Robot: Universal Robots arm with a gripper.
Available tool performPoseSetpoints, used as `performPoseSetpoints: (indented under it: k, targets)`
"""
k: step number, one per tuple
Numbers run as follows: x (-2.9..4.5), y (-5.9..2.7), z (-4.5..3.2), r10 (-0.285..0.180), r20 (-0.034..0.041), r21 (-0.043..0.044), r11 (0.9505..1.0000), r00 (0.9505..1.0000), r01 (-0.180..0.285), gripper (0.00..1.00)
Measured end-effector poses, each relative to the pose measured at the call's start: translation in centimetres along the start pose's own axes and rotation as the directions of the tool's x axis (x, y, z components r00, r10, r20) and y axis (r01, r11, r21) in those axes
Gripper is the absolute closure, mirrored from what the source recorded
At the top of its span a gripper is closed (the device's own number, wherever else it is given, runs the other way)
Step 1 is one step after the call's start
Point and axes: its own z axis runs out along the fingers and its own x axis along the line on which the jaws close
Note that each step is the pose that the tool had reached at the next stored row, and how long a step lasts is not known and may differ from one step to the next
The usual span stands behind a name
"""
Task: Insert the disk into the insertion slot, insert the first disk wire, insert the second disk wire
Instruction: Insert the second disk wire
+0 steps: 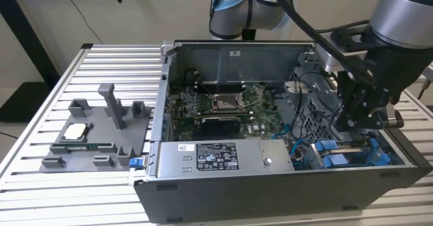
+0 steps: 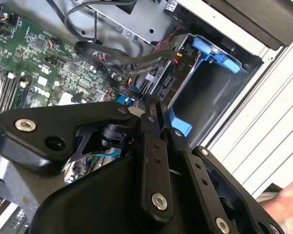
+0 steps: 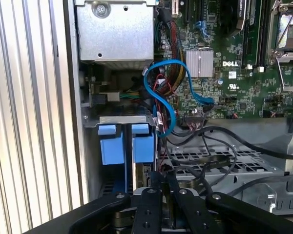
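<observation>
An open computer case (image 1: 284, 185) lies on a slatted metal table (image 1: 40, 205), with the robot arm's black gripper (image 1: 362, 115) lowered into the case's corner at about four o'clock from the motherboard (image 1: 223, 107). In both wrist views the fingers (image 2: 154, 114) are pressed close together, their tips down among black cables (image 3: 219, 146) — whether they pinch a connector there cannot be told. The disk (image 1: 352, 152), framed by its bright blue carrier, sits in the insertion slot (image 3: 112, 119) at the case's edge, just beside the gripper. A blue wire (image 3: 161, 97) loops from the board toward the bay. The grey power-supply box (image 1: 223, 157) sits at nine o'clock from the disk — a grey fixture tray (image 1: 95, 135) lies outside the case.
</observation>
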Motion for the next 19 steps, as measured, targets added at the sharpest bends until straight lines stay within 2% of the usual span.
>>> performPoseSetpoints:
  k: [4,8,13,19]
  targets:
    - [0.43,0.01,0.41,0.000,-0.0006,0.0009,1.0000,1.0000,0.000,0.84]
    - [0.64,-0.01,0.66,-0.001,-0.0066,0.0026,1.0000,1.0000,0.001,0.84]
    - [0.71,0.04,1.17,-0.003,-0.0091,0.0206,0.9998,1.0000,0.003,0.84]
    - [0.75,-0.07,1.66,-0.004,-0.0086,0.0466,0.9989,1.0000,0.005,0.84]
